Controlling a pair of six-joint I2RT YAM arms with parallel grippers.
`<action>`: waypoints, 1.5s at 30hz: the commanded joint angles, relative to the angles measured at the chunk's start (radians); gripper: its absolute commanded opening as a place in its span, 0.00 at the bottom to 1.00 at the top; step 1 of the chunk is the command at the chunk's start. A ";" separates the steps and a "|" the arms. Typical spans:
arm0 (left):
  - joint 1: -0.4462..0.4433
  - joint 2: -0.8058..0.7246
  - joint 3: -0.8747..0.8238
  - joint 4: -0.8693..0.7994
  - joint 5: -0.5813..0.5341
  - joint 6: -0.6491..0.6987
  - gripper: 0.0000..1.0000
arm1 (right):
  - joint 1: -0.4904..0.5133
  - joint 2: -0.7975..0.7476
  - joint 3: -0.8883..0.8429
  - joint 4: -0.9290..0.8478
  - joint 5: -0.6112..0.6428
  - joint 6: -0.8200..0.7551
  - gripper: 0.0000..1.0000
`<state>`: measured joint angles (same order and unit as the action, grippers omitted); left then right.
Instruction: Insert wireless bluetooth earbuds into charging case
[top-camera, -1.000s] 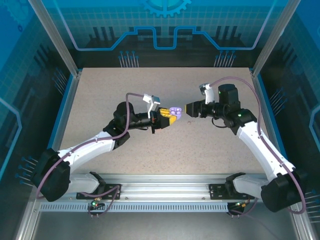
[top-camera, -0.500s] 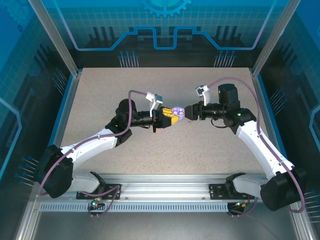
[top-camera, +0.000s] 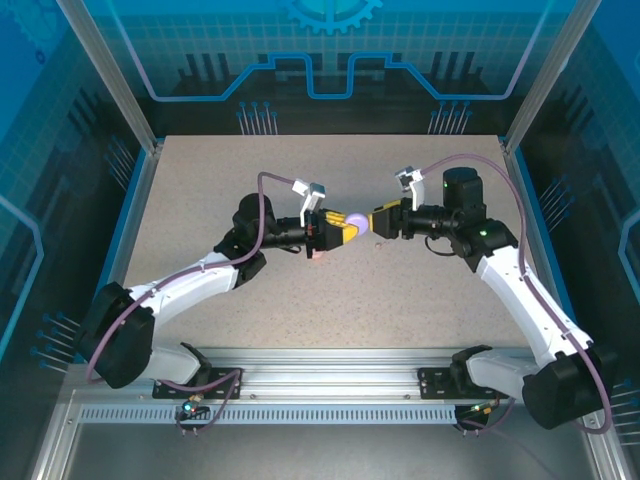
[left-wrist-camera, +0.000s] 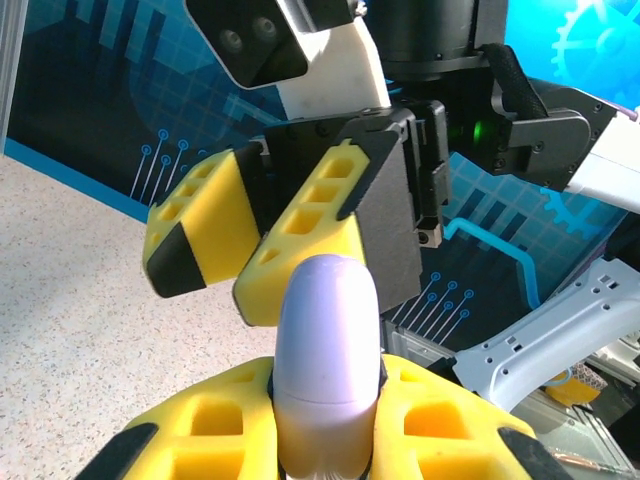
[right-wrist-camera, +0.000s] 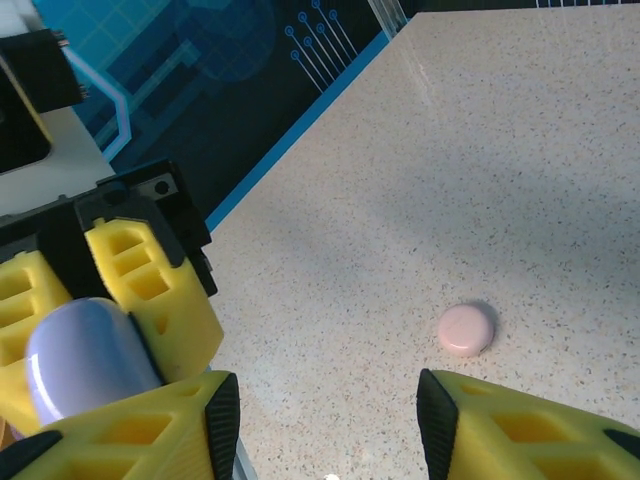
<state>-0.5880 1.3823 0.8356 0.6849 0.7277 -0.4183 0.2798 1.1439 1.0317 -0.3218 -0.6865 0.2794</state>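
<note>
tabletop (top-camera: 330, 290) speckled beige, pink case (right-wrist-camera: 466, 329) resting; walls (top-camera: 200, 40) blue circuit-print.

Bright, even overhead light, soft shadows on the speckled table (top-camera: 400, 290) (nearest wrist-view edges slightly blurred).

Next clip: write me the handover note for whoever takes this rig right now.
Grippers: the left gripper is shut on the lavender case, held up off the table. The right gripper is open, its fingers just in front of that case, not gripping it.
Things: the pink case lies shut on the table, apart from both arms.
Done: lavender case lifted.
Left: whether earbuds sit inside either case cannot be told; probably set the lavender case down on the table.
</note>
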 joint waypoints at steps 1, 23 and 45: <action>0.025 0.023 0.022 -0.061 -0.077 -0.029 0.08 | 0.009 -0.027 0.005 -0.022 0.006 -0.026 0.53; 0.310 0.287 0.302 -0.774 -0.254 0.021 0.09 | 0.008 0.028 0.010 -0.240 0.335 -0.029 0.56; 0.461 0.689 0.717 -1.220 -0.200 0.152 0.11 | 0.010 0.105 0.036 -0.283 0.300 -0.058 0.56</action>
<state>-0.1390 2.0357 1.5101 -0.4526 0.4946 -0.2981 0.2832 1.2415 1.0363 -0.5777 -0.3740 0.2413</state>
